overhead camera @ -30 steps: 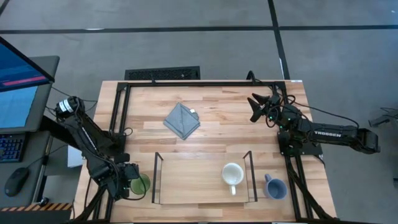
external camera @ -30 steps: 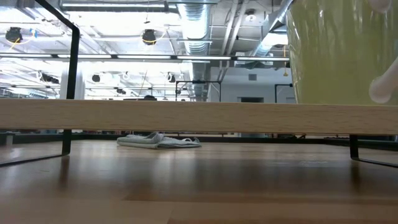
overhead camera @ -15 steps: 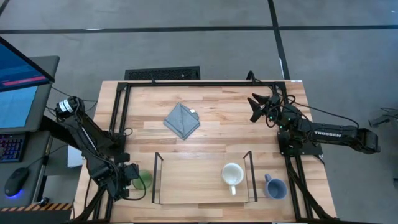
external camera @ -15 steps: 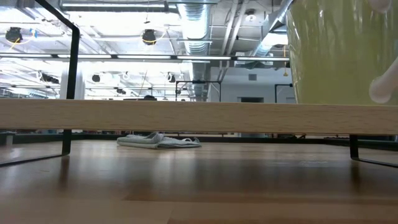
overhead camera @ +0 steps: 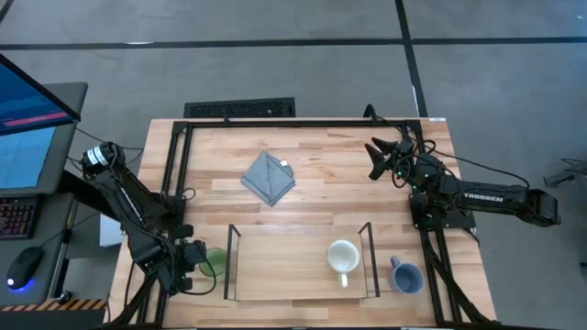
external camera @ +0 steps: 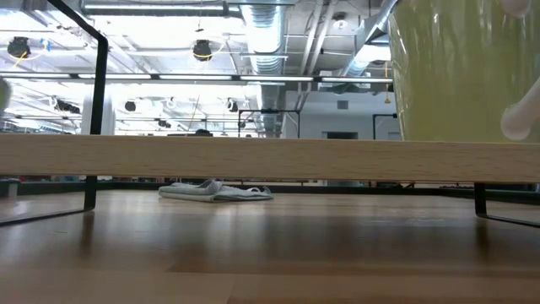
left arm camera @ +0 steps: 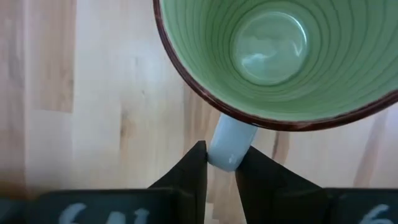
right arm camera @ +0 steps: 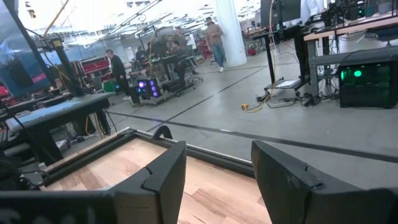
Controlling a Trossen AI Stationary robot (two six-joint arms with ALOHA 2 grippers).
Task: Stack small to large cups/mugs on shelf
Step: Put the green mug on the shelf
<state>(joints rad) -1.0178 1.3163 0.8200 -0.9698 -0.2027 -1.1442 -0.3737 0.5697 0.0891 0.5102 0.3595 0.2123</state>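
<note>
My left gripper (overhead camera: 193,262) is shut on the green mug (overhead camera: 215,263) at the near left of the table, just left of the shelf's (overhead camera: 284,275) black wire end. The mug's open top faces up in the left wrist view (left arm camera: 273,56). The cream-white mug (overhead camera: 343,257) stands on the shelf board near its right end, and shows large in the low view (external camera: 464,67). The blue-grey mug (overhead camera: 404,275) stands on the table right of the shelf. My right gripper (overhead camera: 378,158) is open and empty at the far right. My left gripper pinches the green mug's pale handle (left arm camera: 229,144) between its two fingertips (left arm camera: 191,171). The fingers come from above, pointing down, on the mug's left side. The mug stays upright; whether its base is on the table, I cannot tell.
A grey folded cloth (overhead camera: 268,178) lies at the far middle of the table, and shows under the shelf board in the low view (external camera: 215,192). A black frame (overhead camera: 174,165) runs along the table's edges. The shelf board is bare left of the cream-white mug.
My left gripper has closed on the green mug's handle, nearly in place, and the mug has shifted only slightly. The mug has stayed upright.
</note>
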